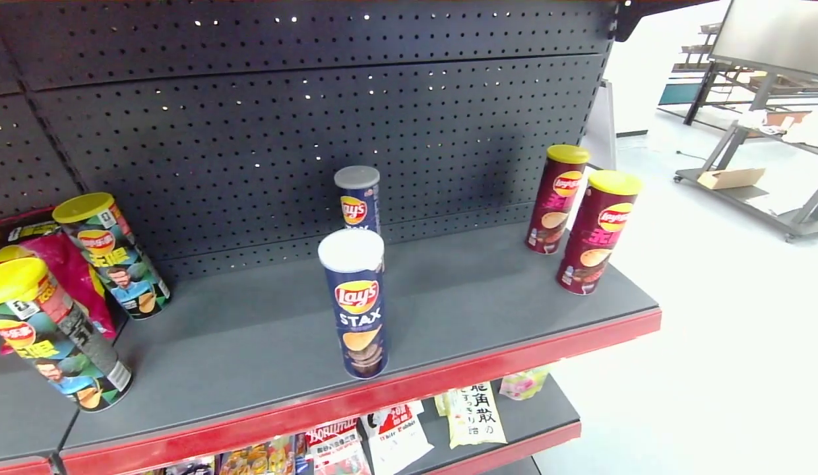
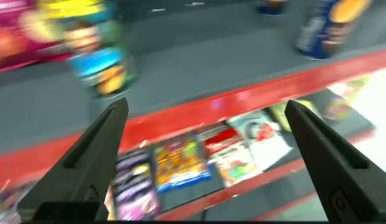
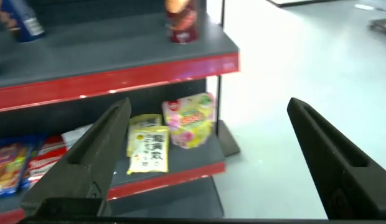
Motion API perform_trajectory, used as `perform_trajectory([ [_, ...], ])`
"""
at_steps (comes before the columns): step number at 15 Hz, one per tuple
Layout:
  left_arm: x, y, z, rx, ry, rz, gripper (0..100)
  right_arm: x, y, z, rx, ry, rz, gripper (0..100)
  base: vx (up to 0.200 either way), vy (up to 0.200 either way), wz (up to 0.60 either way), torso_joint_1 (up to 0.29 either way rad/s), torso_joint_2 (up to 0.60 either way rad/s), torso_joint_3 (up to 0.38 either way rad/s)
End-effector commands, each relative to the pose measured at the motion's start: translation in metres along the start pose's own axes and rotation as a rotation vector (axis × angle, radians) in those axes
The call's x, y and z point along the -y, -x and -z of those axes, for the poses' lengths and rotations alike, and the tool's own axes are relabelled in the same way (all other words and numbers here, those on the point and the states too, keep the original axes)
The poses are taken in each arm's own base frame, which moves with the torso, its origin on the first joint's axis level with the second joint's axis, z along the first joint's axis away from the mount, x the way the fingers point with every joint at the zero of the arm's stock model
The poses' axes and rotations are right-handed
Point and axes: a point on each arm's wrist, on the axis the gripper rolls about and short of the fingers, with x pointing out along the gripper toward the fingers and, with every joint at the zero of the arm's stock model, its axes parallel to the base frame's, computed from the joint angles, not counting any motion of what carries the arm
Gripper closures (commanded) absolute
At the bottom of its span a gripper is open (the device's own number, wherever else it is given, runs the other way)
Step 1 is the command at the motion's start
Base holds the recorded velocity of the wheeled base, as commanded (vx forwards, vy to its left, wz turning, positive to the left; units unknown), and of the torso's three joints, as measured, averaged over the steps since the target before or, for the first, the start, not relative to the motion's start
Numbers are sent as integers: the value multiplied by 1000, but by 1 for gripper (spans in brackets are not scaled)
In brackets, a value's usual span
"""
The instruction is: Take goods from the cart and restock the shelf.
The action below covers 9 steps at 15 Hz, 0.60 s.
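Left gripper [image 2: 205, 106] and right gripper [image 3: 208, 102] both hang spread and empty, low before the red-edged shelf [image 1: 251, 343], whose blue chip can [image 1: 356, 310] crowds the front lip, so fetch cart goods upright and seat them deeper.

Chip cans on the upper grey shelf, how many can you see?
6: two teal-patterned yellow-lidded tubes at the left, two dark blue tubes in the middle, one behind the other, two maroon yellow-lidded tubes at the right. More may hide past the left edge.
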Motion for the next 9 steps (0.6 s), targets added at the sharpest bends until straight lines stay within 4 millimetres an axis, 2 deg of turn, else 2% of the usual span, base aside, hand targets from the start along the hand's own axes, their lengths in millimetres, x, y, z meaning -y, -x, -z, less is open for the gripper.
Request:
perform_trajectory([
  [1,-1,-2,-2,-23,-14,85,0,0,0,0,0,0,-2,0,0,0,0,0,0,0],
  [2,-1,-3,-13,-22,-46,134,0,0,0,0,-1,0,-2,0,0,0,0,0,0,0],
  [3,-1,-12,-66,-36,-43,119,0,0,0,0,-1,7,-3,0,0,0,0,0,0,0],
  [4,-1,-31,-109,-61,4,83,0,0,0,0,-1,8,-5,0,0,0,0,0,0,0],
  [5,-1,-66,-165,-69,60,43,0,0,0,0,-1,8,-5,0,0,0,0,0,0,0],
  [6,0,-98,-171,-152,-6,10,0,0,0,0,-1,8,-5,0,0,0,0,0,0,0],
  [7,2,-126,-163,-252,-82,-17,0,0,0,0,-1,8,-5,0,0,0,0,0,0,0],
  [9,16,-178,-146,-354,-83,36,0,0,0,0,-1,8,-5,0,0,0,0,0,0,0],
])
